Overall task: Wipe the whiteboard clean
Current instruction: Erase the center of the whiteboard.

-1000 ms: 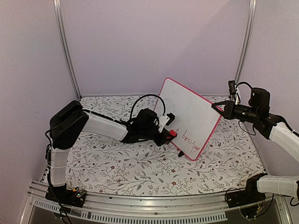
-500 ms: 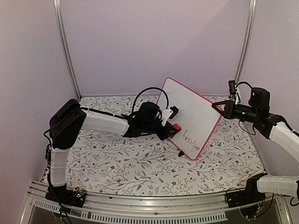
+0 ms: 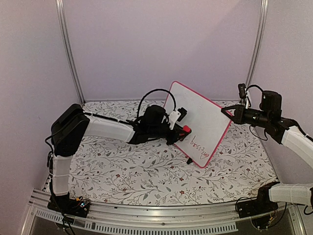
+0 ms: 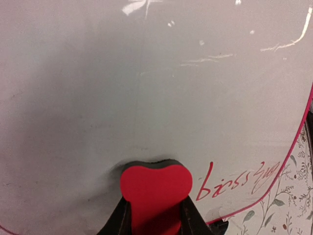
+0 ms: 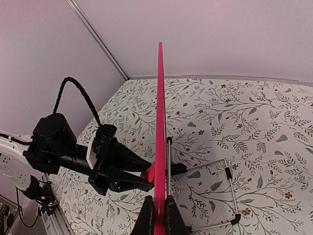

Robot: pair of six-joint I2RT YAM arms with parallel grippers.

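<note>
My right pincer (image 3: 230, 113) is clenched on the edge of the pink-framed rectangular whiteboard (image 3: 200, 115), which stands tilted on the floral tabletop (image 3: 122, 166). My left pincer (image 4: 155, 218) grasps a red eraser block (image 4: 155, 186) at the board's face. The red handwriting (image 4: 237, 178) beside it is unerased, so I judge wiping barely begun.

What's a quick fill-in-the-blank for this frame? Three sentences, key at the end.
1. The left jaws are shut on a heart-shaped ____ eraser held against the whiteboard.
2. The whiteboard's pink frame is clamped edge-on by the ____ jaws.
3. In the left wrist view, the eraser sits to the ____ of the handwriting, which is not yet wiped.

Missing words: red; right; left.
</note>
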